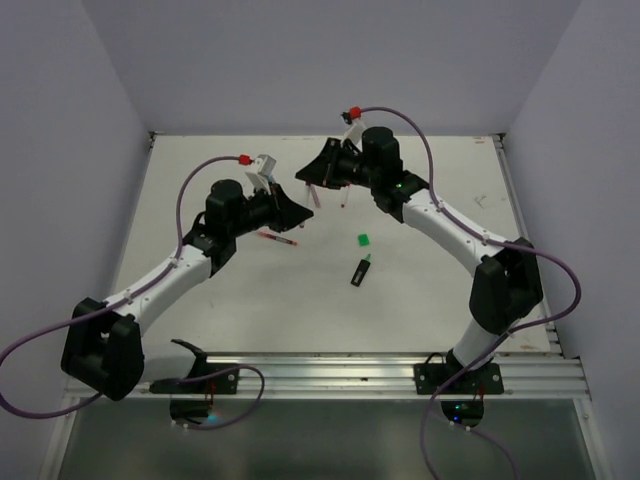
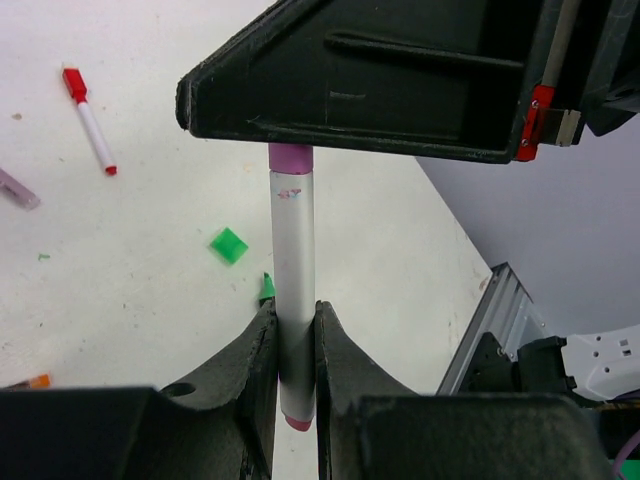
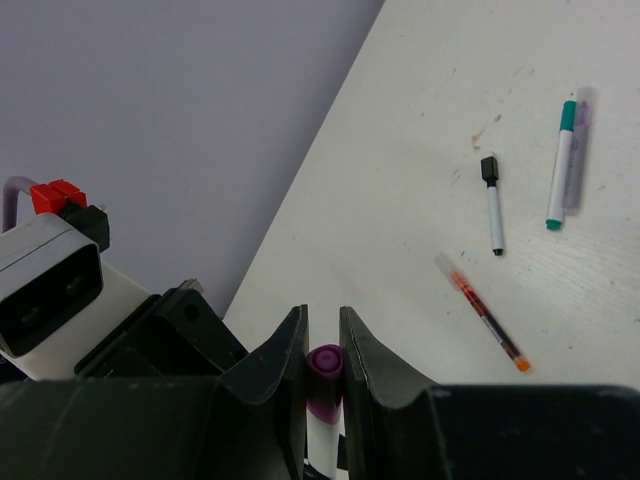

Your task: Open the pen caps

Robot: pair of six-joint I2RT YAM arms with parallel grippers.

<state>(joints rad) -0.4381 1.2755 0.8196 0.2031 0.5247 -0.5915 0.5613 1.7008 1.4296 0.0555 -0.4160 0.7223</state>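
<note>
On the overhead feed I see the white counter (image 1: 430, 300) carrying a small green cap (image 1: 363, 240). A stubby green-and-black highlighter (image 1: 360, 270) lies near the cap on the side toward me, not touching it. A red pen (image 1: 277, 238) lies on the surface to their left. My right wrist feed shows a black-ended white pen (image 3: 491, 204) lying flat, and farther along a teal-capped pen (image 3: 560, 165) lies right alongside a pale purple pen (image 3: 583, 120). My left wrist feed shows a red-ended white pen (image 2: 90, 120) lying by itself. The surface there has faint smudges and green flecks.
</note>
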